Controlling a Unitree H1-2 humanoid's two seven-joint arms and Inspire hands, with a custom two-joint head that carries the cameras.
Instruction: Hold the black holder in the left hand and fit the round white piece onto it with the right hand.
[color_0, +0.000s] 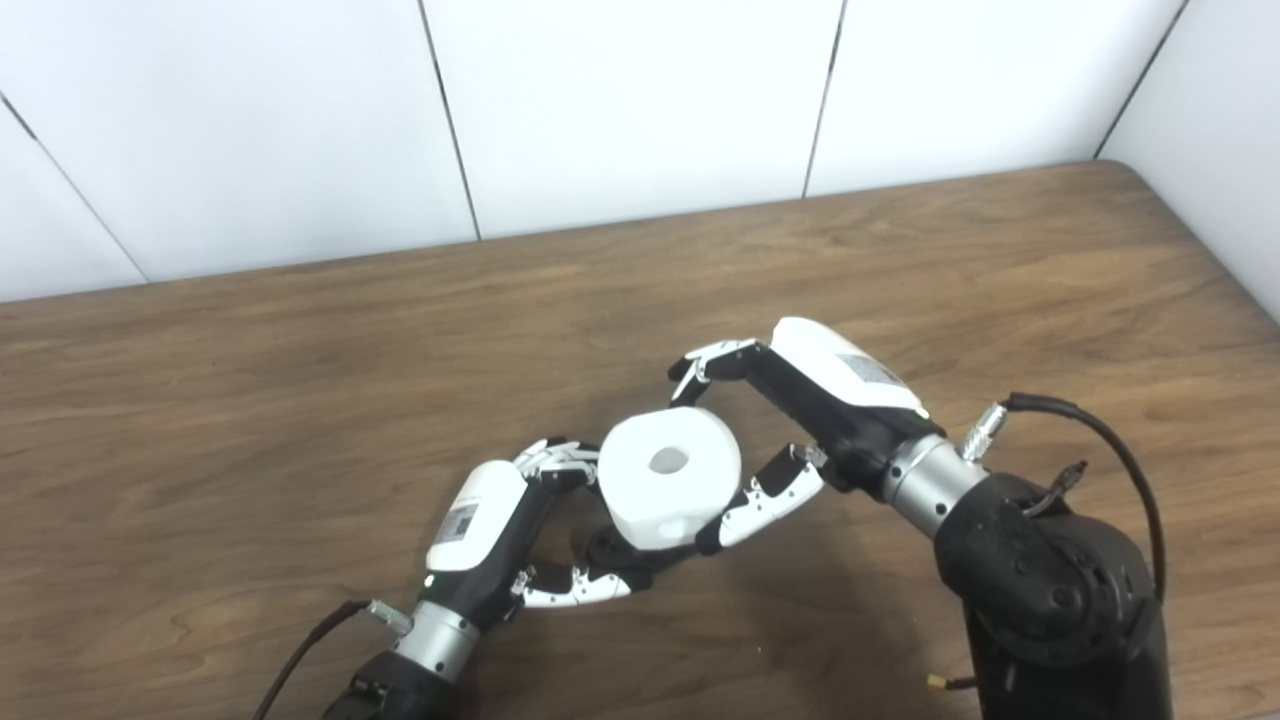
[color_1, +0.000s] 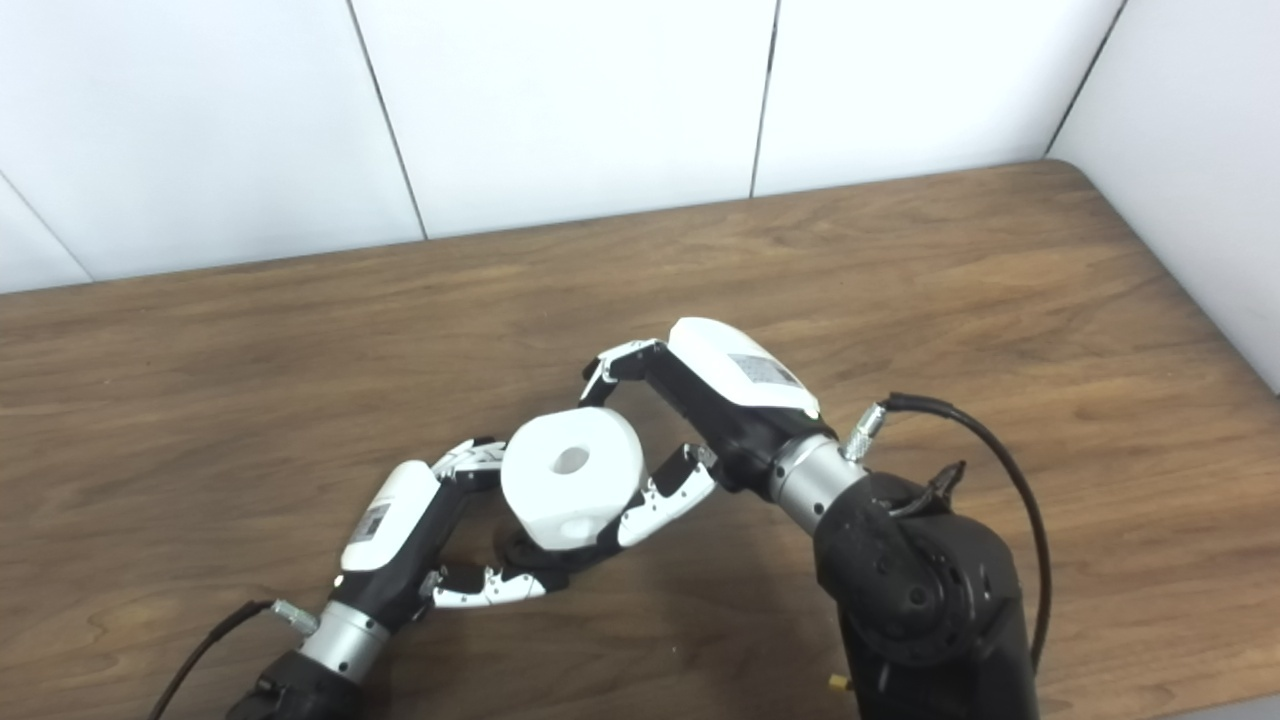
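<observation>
White piece (color_0: 668, 476), round with a hole through its middle, sits between our two hands, raised a little above the counter (color_0: 300, 380). Our right hand (color_0: 800, 420) pinches it: the upper fingers (color_0: 705, 365) curl over its far edge and the thumb presses from the near side, so its flat face with the hole tilts up toward us. Just under and behind the white piece we can see only a dark sliver of the black holder (color_0: 608, 548), most of it hidden by the piece and by our left hand (color_0: 500, 530). The left fingers (color_0: 575, 588) wrap around that dark part from below and beside it, with other fingertips touching the piece's left edge, so we judge the left hand to be closed on the holder, though the grasp itself is largely covered. As for progress, both things are picked up and brought together, and the piece looks set over the holder. We cannot tell whether it is seated fully or only resting on top, because the joint is out of sight. What seems left is pressing the piece home and confirming the fit. A cable runs from each wrist; nothing else lies near the fingers.
</observation>
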